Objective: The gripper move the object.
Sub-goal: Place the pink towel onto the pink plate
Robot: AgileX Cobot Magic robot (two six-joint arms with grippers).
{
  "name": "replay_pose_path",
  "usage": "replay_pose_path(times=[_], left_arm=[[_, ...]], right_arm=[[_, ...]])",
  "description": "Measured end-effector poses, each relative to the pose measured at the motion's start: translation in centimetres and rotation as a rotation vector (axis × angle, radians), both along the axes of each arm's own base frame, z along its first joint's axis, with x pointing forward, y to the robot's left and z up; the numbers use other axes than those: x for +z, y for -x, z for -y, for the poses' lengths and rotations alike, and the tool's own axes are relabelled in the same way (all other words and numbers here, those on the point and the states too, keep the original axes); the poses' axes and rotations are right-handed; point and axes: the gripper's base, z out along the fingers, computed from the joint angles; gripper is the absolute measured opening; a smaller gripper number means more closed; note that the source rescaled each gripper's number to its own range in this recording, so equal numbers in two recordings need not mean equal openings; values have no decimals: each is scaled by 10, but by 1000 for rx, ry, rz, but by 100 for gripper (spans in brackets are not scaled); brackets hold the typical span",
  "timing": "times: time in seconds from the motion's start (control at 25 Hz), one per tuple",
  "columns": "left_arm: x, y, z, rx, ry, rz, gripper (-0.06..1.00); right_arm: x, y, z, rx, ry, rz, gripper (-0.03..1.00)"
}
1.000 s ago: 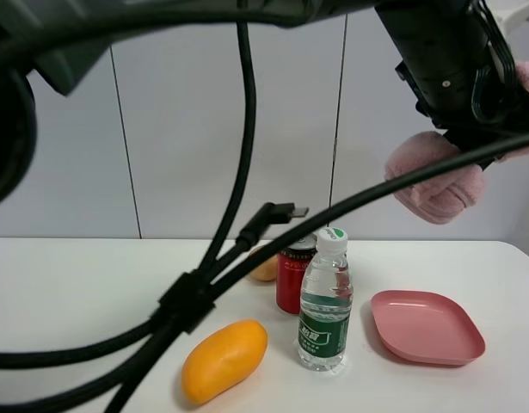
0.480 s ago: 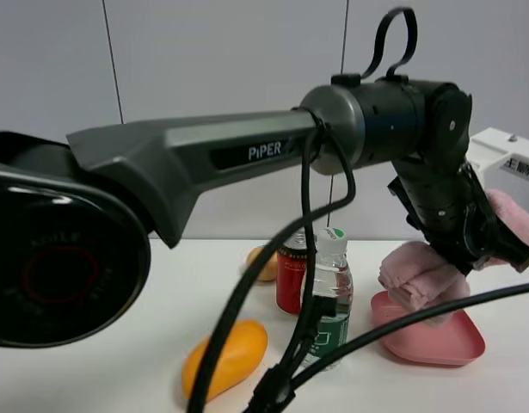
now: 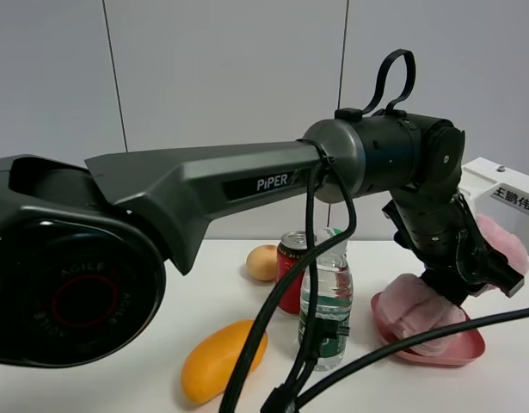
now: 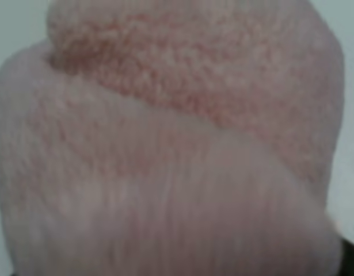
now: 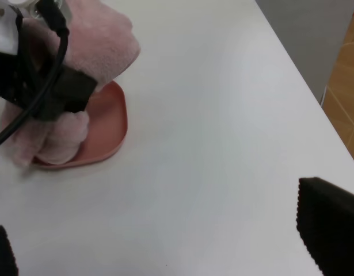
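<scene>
Towel (image 3: 419, 314) at plate (image 3: 470, 348) edge, left pincer (image 3: 466, 280) gripping

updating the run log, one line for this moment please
phase: placing | left gripper: shut on towel | towel: on pink plate | right gripper: open, above table

White table (image 3: 230, 292); on it mango (image 3: 221, 361), water bottle (image 3: 337, 292), red can (image 3: 288, 267), round fruit (image 3: 262, 262), pink plate (image 3: 470, 344)

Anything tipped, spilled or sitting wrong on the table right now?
Nothing spilled: the water bottle and red can stand upright. One oddity: the pink rolled towel, clamped in the left gripper, sits off-centre on the pink plate and seems to bulge past its rim on one side.
</scene>
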Motion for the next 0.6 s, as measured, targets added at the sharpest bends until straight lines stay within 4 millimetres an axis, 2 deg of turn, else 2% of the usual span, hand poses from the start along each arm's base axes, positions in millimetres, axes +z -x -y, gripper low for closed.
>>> replay_pose_path(times=[0.16, 0.32, 0.44, 0.48, 0.6], left_arm=[[0, 1, 0, 1, 2, -13, 44], [1, 1, 0, 1, 0, -13, 44], [9, 1, -3, 2, -14, 5, 48], [13, 0, -3, 2, -15, 15, 51], [28, -1, -6, 4, -18, 55, 72]], right_arm=[[0, 0, 0, 0, 0, 0, 100], [0, 0, 0, 0, 0, 0, 100], [0, 0, 0, 0, 0, 0, 100], [0, 0, 0, 0, 0, 0, 100], [0, 0, 0, 0, 0, 0, 100]])
